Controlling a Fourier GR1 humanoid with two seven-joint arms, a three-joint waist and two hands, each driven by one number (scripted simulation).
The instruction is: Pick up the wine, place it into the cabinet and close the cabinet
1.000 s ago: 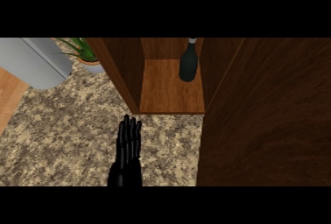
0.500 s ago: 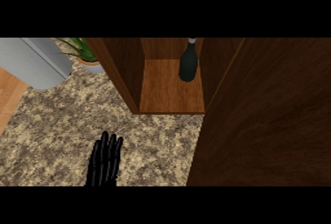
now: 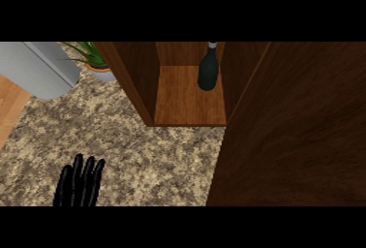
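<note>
1. The left hand [image 3: 79,181] is seen at the lower left over the speckled counter [image 3: 157,160], fingers straight, nothing held.
2. The wine [image 3: 207,72] is stood inside the open cabinet [image 3: 190,104].
3. The cabinet door [image 3: 300,135] is seen at the right.

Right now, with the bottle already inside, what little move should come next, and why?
Probably swing the door shut. The wine already stands upright on the shelf of the cabinet, which is open, and the door juts out at the right. The left hand is low over the counter with straight fingers; the right hand is out of view.
</note>
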